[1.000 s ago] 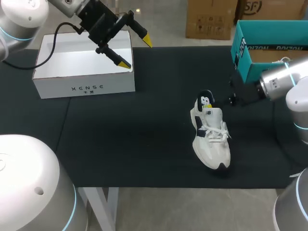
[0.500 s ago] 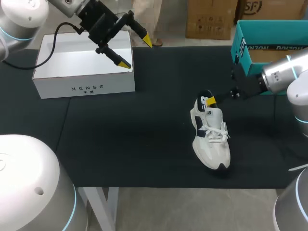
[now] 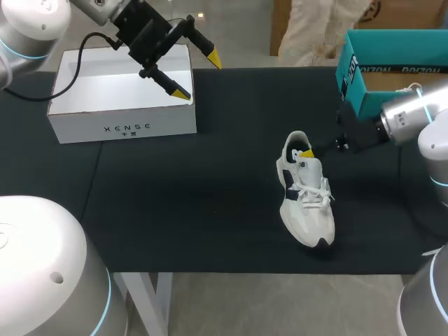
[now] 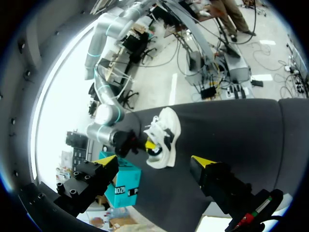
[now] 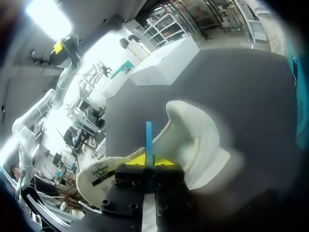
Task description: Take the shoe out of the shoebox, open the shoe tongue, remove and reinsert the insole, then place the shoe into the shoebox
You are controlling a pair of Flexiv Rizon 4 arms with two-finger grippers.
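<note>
Fingers of the right gripper [image 5: 146, 162] are pressed together on a thin sheet with a blue edge, judged to be the insole [image 5: 99, 178]. The shoe's printed white tongue curls out beside the fingers in the right wrist view. From overhead, this gripper sits at the heel opening of the shoe [image 3: 306, 192], and a pale flap rises out of the collar there.

The shoe stands upright on the black table [image 3: 210, 210], out of both boxes. Its long axis runs from the heel at the far end to the toe at the near edge, leaning slightly to the right. The heel is the end nearest the right arm [image 3: 409, 115], so drawing the insole out calls for a pull up and back along that axis, away from the toe. The risk is that the unheld shoe lifts or drags along with it.

The left gripper [image 3: 198, 75] hangs with its fingers spread wide and holding nothing, well apart from the shoe, over the near right corner of the white box [image 3: 122, 128]. The right arm is much the nearer.

The teal shoebox [image 3: 364, 77] stands at the far right, beyond the right arm. A tan surface and a small white item show inside it, and its other contents cannot be told. The task is judged to be at the insole-removal step.
</note>
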